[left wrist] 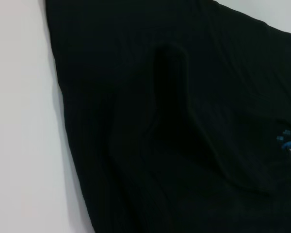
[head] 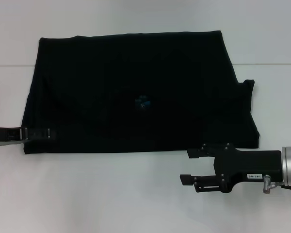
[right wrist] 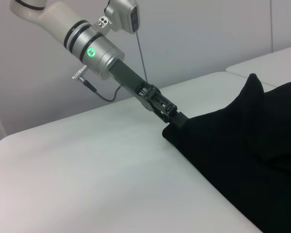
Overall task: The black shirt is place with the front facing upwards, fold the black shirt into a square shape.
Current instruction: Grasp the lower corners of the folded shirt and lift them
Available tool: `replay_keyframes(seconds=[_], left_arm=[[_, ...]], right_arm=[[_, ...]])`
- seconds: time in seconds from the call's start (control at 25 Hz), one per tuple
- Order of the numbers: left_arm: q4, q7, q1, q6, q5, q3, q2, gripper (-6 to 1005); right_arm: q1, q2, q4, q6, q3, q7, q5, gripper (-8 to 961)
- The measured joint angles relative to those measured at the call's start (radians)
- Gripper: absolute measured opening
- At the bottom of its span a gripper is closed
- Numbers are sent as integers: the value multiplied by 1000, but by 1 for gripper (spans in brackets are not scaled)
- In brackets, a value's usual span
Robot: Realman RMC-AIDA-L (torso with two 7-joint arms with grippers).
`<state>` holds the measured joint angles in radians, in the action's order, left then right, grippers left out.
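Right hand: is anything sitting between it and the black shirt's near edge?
Nothing visible does. The right hand, jaws open, hangs over bare white table just off the near right corner of the black shirt, with only tabletop between. The left hand is at the shirt's opposite near corner, out of that path.

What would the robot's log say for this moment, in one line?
shirt: partly folded, label up | left gripper: at shirt's near left corner | right gripper: open, off cloth

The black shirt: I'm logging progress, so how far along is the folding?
Partly done: the black shirt lies as a wide folded rectangle, label on top. In hand: the left gripper sits at its near-left corner; the right gripper waits, open, off the cloth. The square remains.
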<state>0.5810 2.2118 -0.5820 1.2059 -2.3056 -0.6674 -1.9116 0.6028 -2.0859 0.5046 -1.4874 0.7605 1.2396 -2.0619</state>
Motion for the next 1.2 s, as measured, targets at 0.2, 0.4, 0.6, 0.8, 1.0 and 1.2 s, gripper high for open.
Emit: replay_keyframes(seconds=[0.2, 0.4, 0.6, 0.8, 1.0, 1.2], left_arm=[[2, -2, 1, 12, -4, -18, 4, 875], [3, 1, 1, 12, -14, -13, 6, 784], [4, -2, 2, 12, -22, -13, 8, 627], [4, -2, 2, 12, -24, -16, 8, 411], [2, -2, 2, 13, -25, -16, 8, 48], [1, -3, 3, 14, -25, -12, 8, 38]], right_arm=[[-3, 0, 0, 0, -6, 0, 4, 785], [-5, 0, 3, -3, -8, 0, 5, 782], [-5, 0, 2, -3, -9, 0, 5, 778], [-5, 0, 6, -4, -10, 17, 6, 775], [1, 18, 26, -2, -10, 128, 7, 772], [6, 49, 175, 6, -5, 462, -28, 768]])
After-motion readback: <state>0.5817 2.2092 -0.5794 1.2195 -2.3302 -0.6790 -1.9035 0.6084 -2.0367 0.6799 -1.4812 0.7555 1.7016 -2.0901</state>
